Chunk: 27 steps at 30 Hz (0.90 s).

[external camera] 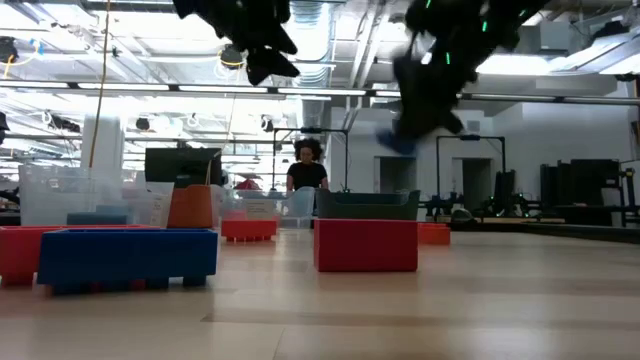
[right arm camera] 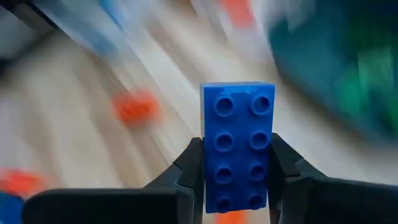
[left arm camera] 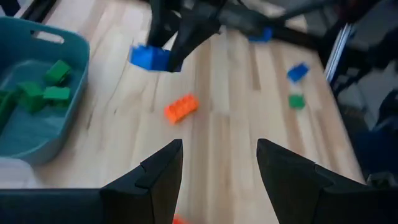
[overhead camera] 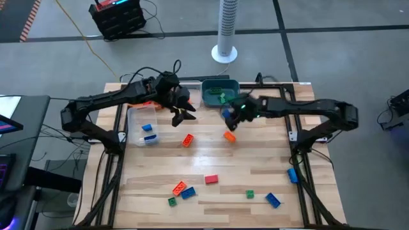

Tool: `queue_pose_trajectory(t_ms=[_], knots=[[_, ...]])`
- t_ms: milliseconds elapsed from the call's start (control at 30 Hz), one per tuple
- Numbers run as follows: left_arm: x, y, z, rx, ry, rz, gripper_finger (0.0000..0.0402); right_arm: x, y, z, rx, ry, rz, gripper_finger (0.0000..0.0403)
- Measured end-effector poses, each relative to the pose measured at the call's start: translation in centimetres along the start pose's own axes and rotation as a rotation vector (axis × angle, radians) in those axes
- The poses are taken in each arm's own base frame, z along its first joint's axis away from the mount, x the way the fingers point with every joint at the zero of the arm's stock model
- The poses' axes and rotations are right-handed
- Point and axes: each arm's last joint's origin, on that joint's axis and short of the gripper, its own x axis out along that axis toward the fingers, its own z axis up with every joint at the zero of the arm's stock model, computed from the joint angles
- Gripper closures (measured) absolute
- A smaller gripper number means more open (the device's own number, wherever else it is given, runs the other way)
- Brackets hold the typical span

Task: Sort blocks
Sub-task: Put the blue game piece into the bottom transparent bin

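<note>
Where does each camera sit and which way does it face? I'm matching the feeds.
High view: overhead, straight down on the table; both arms show.
Low view: table-top height, level into the room; arms hang from above.
Left wrist view: past the open left end effector toward the teal bin.
Right wrist view: right end effector gripping a blue block.
Shared: that block shows in both wrist views.
</note>
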Motion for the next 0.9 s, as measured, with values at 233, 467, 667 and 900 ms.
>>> queue_pose_trajectory(t_ms=[233, 467, 667, 900], knots=[[-0.1, -0.2, 2.3, -0.093, -0.246, -0.098, 0.0203, -5.6, 2.3, 3.6, -0.101, -0.457, 0.225, 0.0306], [-0.3, -0.6, 3.2, -0.126, -0.332, -0.142, 0.0203, -7.6, 3.3, 5.5, -0.093, -0.726, 0.329, 0.0306], [-0.2, -0.8, 3.4, -0.105, -0.354, -0.094, 0.0188, -7.7, 4.8, 7.3, -0.106, -0.793, 0.38, 0.0305], [-0.6, -1.0, 4.3, -0.012, -0.46, -0.065, 0.0165, -6.5, 6.8, 9.8, -0.16, -0.757, 0.417, 0.0305]])
